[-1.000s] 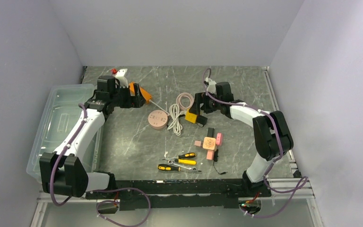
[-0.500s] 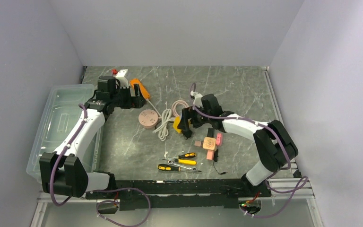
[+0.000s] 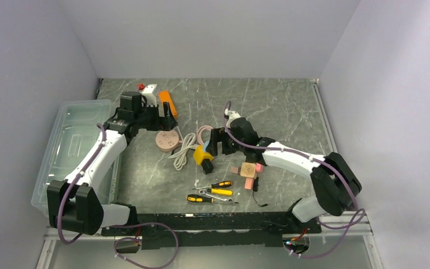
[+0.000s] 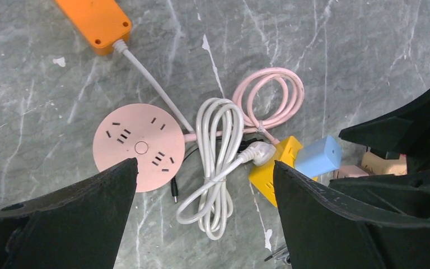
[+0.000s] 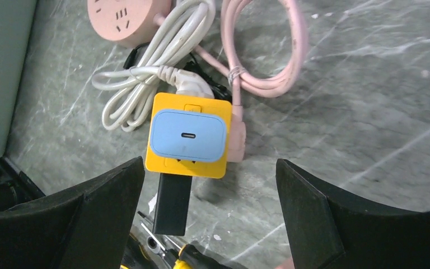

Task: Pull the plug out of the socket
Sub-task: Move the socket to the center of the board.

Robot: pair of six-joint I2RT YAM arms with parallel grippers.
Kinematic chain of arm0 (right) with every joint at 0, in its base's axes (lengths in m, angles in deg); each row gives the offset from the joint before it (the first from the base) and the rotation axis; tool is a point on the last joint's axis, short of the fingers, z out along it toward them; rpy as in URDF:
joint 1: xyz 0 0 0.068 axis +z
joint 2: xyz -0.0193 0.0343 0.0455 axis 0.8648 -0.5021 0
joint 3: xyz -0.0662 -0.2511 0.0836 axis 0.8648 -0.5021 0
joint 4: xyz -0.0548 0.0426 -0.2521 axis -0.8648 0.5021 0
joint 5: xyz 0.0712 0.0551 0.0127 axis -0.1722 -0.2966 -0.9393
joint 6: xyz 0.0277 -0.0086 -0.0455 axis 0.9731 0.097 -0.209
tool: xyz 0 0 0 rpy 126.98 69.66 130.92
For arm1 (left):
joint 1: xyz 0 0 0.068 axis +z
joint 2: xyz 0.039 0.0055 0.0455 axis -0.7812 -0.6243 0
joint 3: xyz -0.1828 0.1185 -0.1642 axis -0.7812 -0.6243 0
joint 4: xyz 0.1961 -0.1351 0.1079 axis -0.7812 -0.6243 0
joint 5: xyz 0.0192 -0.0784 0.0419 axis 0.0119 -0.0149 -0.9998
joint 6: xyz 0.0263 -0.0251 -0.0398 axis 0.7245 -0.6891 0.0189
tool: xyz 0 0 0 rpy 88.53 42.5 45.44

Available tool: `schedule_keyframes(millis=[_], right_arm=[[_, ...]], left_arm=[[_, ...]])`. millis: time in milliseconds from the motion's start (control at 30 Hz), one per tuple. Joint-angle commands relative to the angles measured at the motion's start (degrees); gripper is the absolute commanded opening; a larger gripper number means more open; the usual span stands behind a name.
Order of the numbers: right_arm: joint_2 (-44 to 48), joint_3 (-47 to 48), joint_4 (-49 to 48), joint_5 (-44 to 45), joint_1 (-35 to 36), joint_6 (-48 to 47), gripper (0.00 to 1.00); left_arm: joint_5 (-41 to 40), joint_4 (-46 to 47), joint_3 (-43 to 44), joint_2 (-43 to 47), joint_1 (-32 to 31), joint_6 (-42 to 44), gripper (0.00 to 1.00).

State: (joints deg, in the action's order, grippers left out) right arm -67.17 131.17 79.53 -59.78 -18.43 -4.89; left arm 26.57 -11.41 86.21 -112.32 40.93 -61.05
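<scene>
Risk: the yellow socket cube [image 5: 165, 109] lies loose on the tabletop [image 5: 369, 112], carrying a blue adapter [image 5: 187, 134], white plug [image 5: 193, 84], pink plug [image 5: 236, 140] and black plug [image 5: 171, 204]. An unbraced pull would likely drag the cube, and its coiled cables could snag. The right hand [image 5: 210, 161] hovers just to the right of the cube, released and empty. The left hand [image 4: 205, 163] hangs near the round pink socket, likewise released and grasping nothing.

The overhead view looks down from behind; both close wrist views look downward, sharing the yellow socket [image 4: 264, 178].
</scene>
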Motion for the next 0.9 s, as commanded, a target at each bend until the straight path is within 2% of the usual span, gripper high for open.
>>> schedule_keyframes(millis=[0, 233, 367, 533, 600, 667, 867], right_arm=[[5.24, 3.03, 4.07, 5.33, -0.03, 1.10, 0.90], [6.70, 4.43, 8.33, 9.10, -0.03, 9.46, 0.86], [5.35, 4.06, 5.47, 7.94, 0.37, 13.27, 0.83], [2.03, 6.67, 5.76, 7.60, 1.29, 13.52, 0.81], [0.90, 7.96, 6.24, 7.60, 1.81, 13.10, 0.74], [-0.04, 9.08, 6.73, 7.64, 2.47, 12.95, 0.72], [-2.31, 11.51, 9.28, 13.78, 4.73, 13.52, 0.71]], left_arm=[[0.99, 0.58, -0.22, 2.00, -2.06, -0.76, 0.95], [4.57, 1.50, -0.67, -0.23, -4.59, -2.80, 0.95], [5.53, 1.61, -0.39, -1.45, -4.77, -3.59, 0.95], [4.63, 1.43, -0.52, -0.71, -4.80, -3.38, 0.95], [4.44, 1.26, -0.40, -0.62, -4.83, -3.29, 0.95], [4.35, 0.89, -0.17, -0.76, -4.86, -3.21, 0.95], [4.65, 0.75, -0.09, -0.84, -5.11, -3.38, 0.95]])
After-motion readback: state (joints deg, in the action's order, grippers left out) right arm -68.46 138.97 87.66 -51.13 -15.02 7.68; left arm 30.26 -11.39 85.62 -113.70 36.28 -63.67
